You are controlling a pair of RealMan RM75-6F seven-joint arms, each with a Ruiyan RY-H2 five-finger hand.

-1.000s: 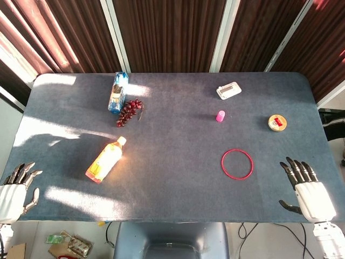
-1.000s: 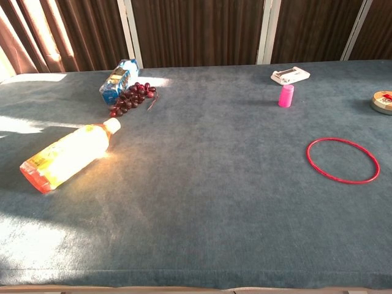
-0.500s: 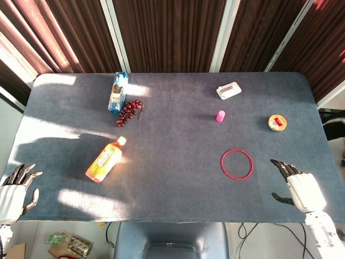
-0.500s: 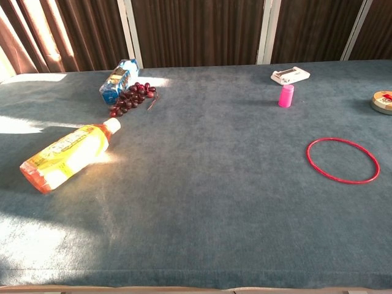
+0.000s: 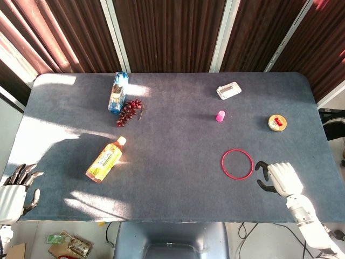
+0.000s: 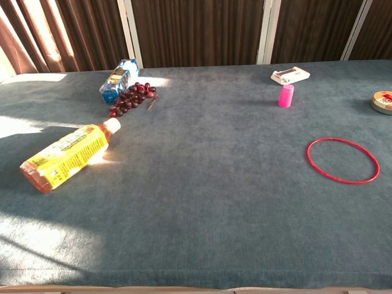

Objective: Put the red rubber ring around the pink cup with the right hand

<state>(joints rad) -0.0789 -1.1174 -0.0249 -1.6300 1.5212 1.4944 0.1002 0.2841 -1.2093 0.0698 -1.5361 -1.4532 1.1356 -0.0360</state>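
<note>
My right hand (image 5: 280, 178), fingers curled and holding nothing, hovers at the lower right just beside the red rubber ring (image 5: 236, 163), which lies flat on the bench (image 5: 178, 183) below the pink cup (image 5: 220, 116); I should pinch its near rim.
</note>
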